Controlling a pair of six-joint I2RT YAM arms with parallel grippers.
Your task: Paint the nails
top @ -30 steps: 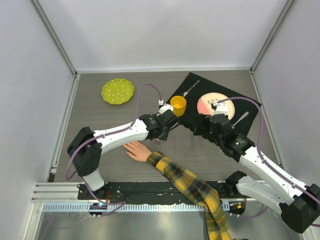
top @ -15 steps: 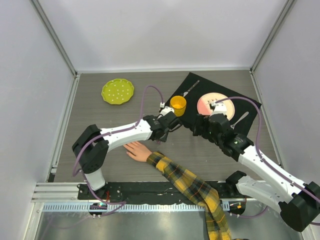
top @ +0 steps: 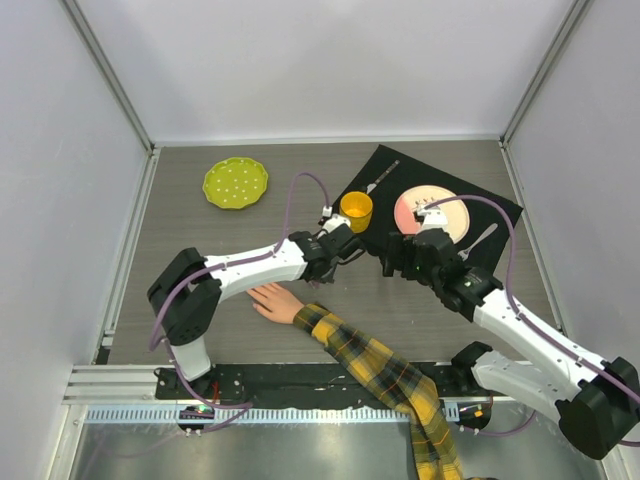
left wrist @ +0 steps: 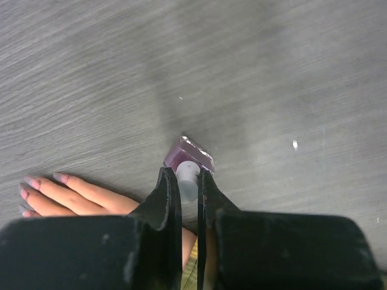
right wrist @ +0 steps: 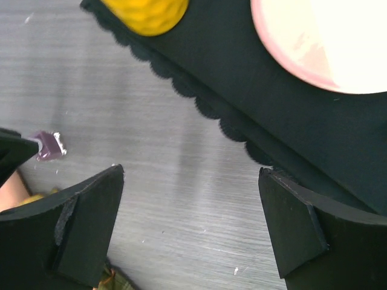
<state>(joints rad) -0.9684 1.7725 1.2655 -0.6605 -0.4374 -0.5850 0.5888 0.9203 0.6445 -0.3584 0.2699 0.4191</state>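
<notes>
The pale mannequin hand (top: pixel 270 300) with its yellow-and-black plaid sleeve (top: pixel 380 370) lies palm down near the table's front. Its pink nails (left wrist: pixel 60 177) show at the lower left of the left wrist view. My left gripper (top: pixel 322 272) (left wrist: pixel 186 172) is shut on the white cap (left wrist: pixel 187 181) of a small purple nail polish bottle (left wrist: pixel 188 156), just right of the hand. The bottle also shows in the right wrist view (right wrist: pixel 48 147). My right gripper (top: pixel 390 260) (right wrist: pixel 190 205) is wide open and empty, to the right of the bottle over bare table.
A black placemat (top: pixel 480 205) at the back right holds a yellow cup (top: pixel 356 210), a pink plate (top: pixel 415 205), a fork (top: pixel 378 182) and a spoon (top: pixel 480 238). A green dotted plate (top: pixel 235 182) lies at the back left.
My left gripper has moved down and closed on the bottle cap. My right gripper has moved down a little.
</notes>
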